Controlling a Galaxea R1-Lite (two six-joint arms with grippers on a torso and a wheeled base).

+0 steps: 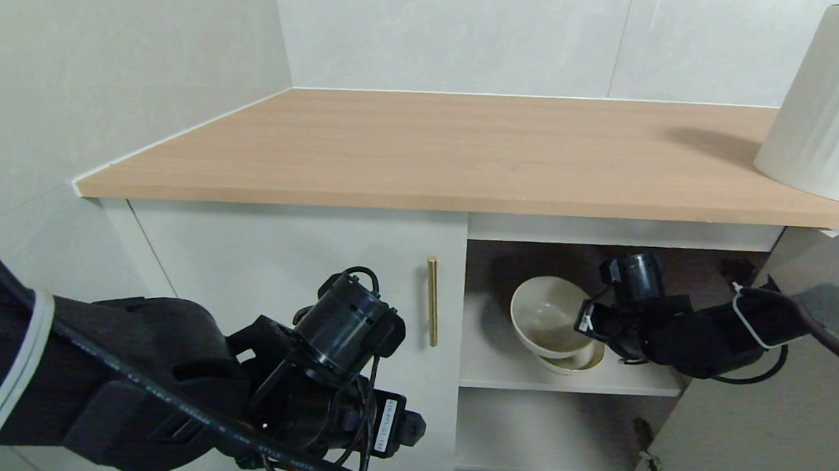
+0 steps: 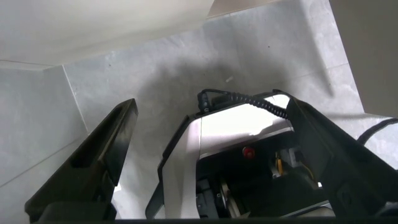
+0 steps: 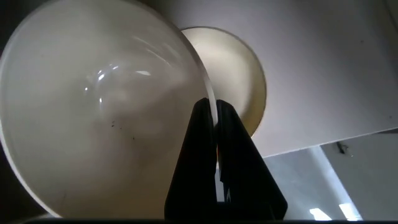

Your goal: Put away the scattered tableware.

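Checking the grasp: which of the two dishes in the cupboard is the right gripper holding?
The bowl, the larger, deeper one, tilted on top: the right gripper has its jaws shut on the rim. The small saucer lies flat under it.

a home kitchen corner – wooden countertop, tiled wall, white cabinet holding bowls.

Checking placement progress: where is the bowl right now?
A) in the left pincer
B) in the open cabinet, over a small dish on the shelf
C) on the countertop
B: the right pincer grips the bowl by its rim, tilted over the small dish on the cabinet shelf.
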